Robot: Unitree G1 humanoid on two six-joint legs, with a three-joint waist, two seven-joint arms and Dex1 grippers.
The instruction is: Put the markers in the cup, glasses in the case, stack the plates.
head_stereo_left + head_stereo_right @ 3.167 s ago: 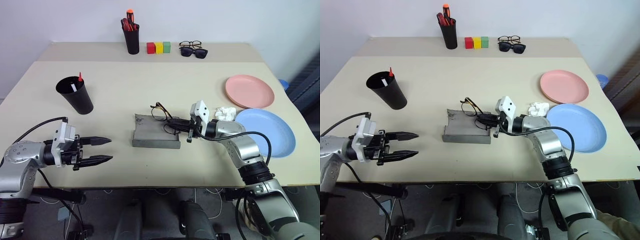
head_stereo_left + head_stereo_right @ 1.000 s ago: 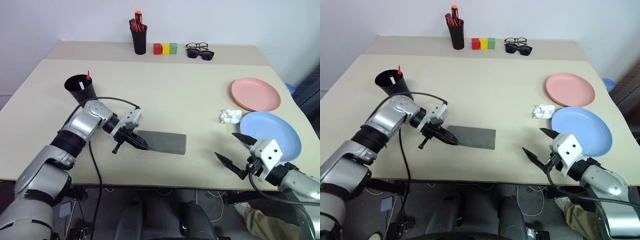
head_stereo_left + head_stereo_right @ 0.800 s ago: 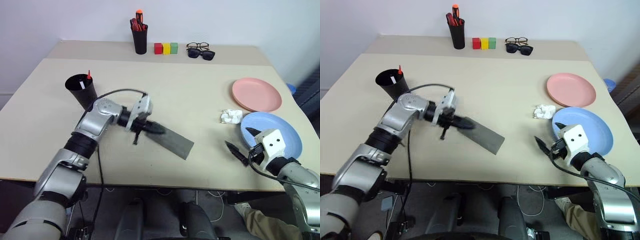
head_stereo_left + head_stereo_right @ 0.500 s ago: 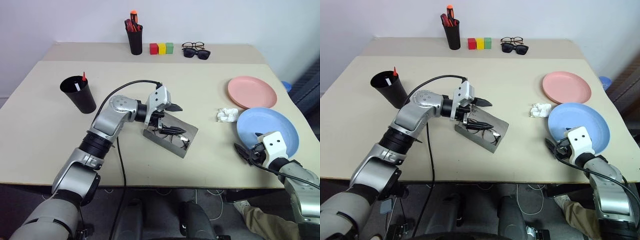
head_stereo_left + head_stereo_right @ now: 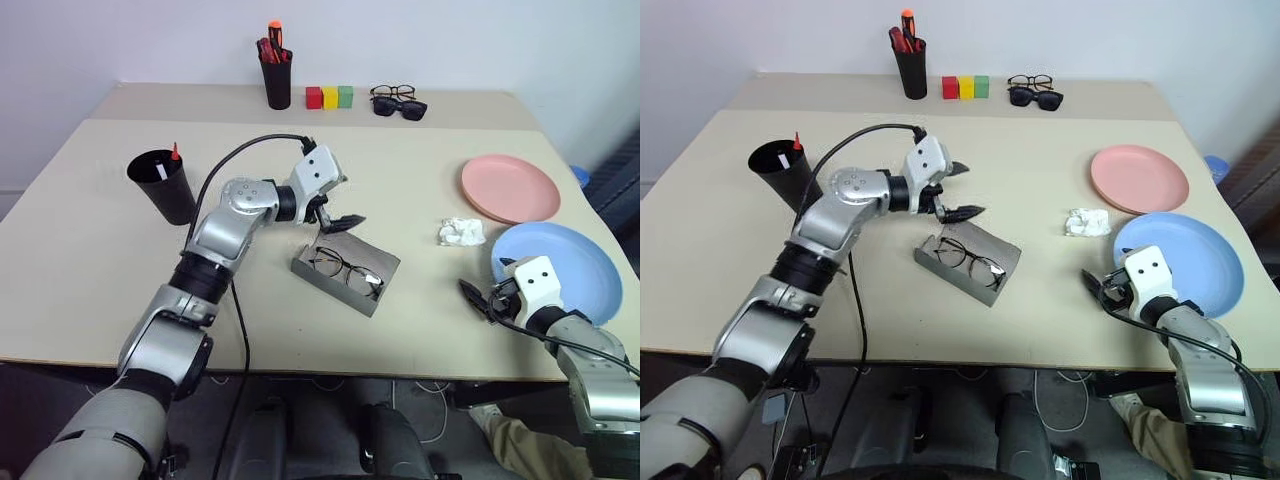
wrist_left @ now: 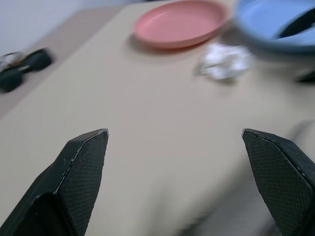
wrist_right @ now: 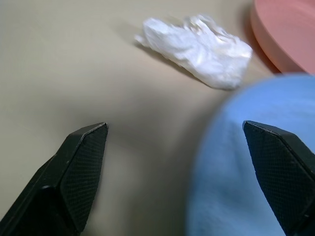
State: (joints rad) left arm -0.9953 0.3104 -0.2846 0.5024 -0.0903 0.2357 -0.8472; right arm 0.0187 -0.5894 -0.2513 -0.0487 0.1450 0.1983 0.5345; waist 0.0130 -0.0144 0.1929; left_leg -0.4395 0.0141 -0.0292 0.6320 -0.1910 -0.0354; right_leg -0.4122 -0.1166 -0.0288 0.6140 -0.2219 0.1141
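The grey case (image 5: 378,272) lies open and askew mid-table with the wire-framed glasses (image 5: 344,270) inside it. My left gripper (image 5: 962,192) hovers open just above the case's far end, holding nothing. The black cup (image 5: 166,188) stands at the left with the red marker (image 5: 174,152) and the white marker (image 5: 160,172) sticking out. The pink plate (image 5: 510,188) and the blue plate (image 5: 560,268) lie side by side at the right. My right gripper (image 5: 480,300) is open at the blue plate's near-left rim (image 7: 246,162).
A crumpled white tissue (image 5: 460,232) lies between the case and the plates. Along the back stand a black pen holder (image 5: 277,78) with red pens, three coloured blocks (image 5: 330,97), and sunglasses with another pair of spectacles (image 5: 398,101).
My left gripper, earlier shut at the flat closed case's edge, turned it askew, opened and rose off it. The case now lies open with the glasses inside. My right gripper moved down to the blue plate.
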